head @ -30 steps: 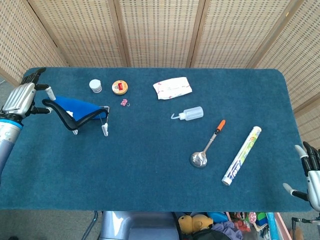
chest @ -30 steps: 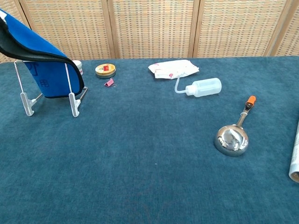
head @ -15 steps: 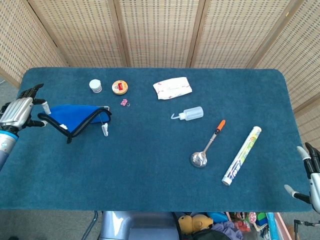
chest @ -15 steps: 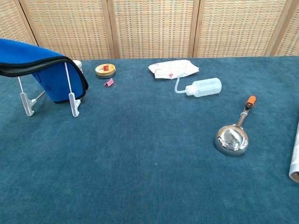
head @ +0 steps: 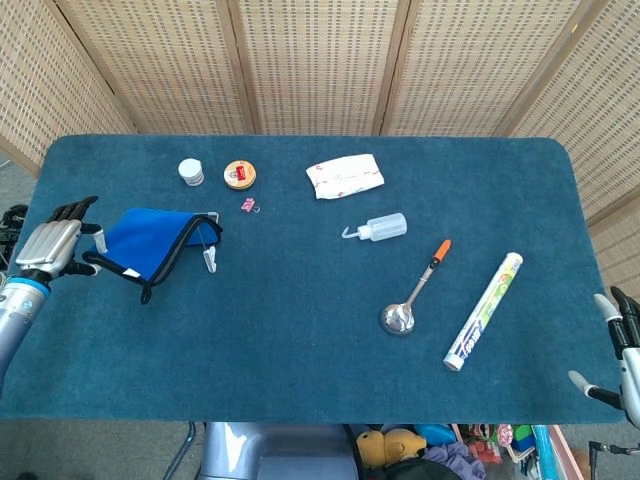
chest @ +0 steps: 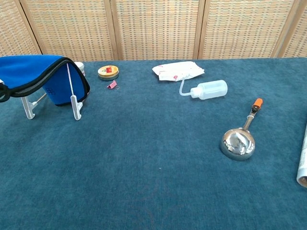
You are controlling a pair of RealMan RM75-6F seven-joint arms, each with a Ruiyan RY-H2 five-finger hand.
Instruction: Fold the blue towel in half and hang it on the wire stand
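No label is legible; the left hand (head: 55,247) holds the near edge of the blue towel (head: 145,240), which drapes over the wire stand (chest: 72,103) near the table's left edge (head: 30,190); bare cloth lies in front of the stand; the right hand (head: 622,345) hangs off the right corner, fingers apart, holding nothing.
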